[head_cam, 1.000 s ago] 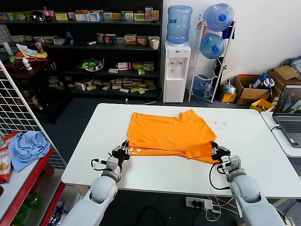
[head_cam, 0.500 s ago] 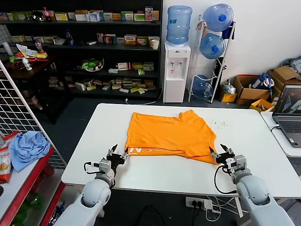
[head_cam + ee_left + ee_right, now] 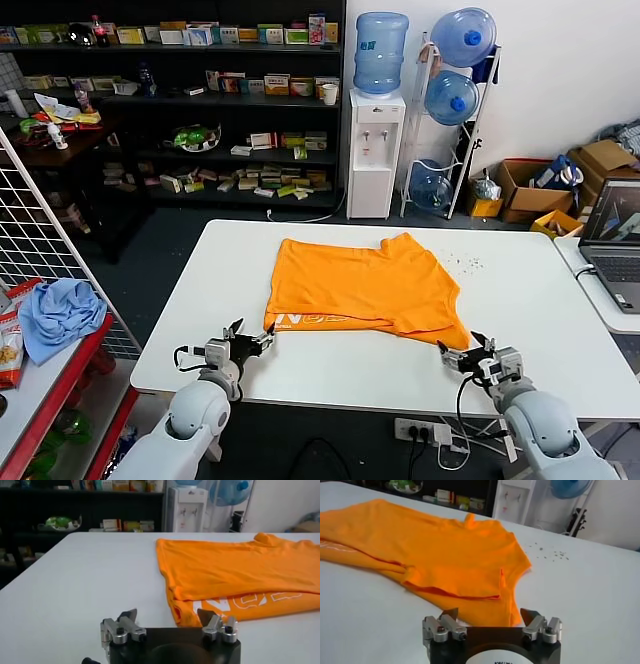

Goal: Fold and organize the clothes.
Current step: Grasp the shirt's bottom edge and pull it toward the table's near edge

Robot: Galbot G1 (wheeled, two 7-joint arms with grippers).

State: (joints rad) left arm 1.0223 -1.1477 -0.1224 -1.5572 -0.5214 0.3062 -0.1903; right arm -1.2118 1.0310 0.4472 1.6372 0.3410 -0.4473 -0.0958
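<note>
On the table (image 3: 560, 330), one orange T-shirt (image 3: 365, 285); two grippers' fingers (image 3: 129, 616) spread, empty.

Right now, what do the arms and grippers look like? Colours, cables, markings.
Both arms have smooth, rounded pale grey-white shells. Left gripper and right gripper: black bodies, silver metal finger mounts with dark screws, dark pointed fingertips. A black cable loops beside each wrist. The right wrist view shows a white round plate with small dark lettering, unreadable, on the gripper base.
</note>
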